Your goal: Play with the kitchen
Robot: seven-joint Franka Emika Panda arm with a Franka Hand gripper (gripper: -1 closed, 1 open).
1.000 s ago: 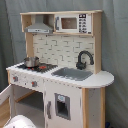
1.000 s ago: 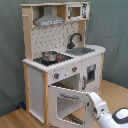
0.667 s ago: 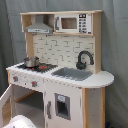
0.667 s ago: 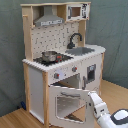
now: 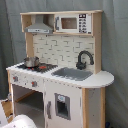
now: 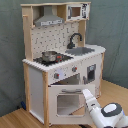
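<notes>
Pot (image 6: 49, 55) on kitchen (image 6: 60, 75) stove

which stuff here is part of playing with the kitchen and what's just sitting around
Part of the job: the kitchen, its open oven door, the end effector at that door.
Just there: grey curtain behind, wooden floor.

Backdrop: grey-green fabric curtain (image 5: 114, 45), hanging in soft vertical folds, filling the whole rear of the scene in both exterior views.
Floor: light wood surface (image 6: 120, 92), smooth, warm tan, seen at the second exterior view's right and lower left corner.
Light: even, diffuse, with no hard shadows on curtain or floor.
</notes>
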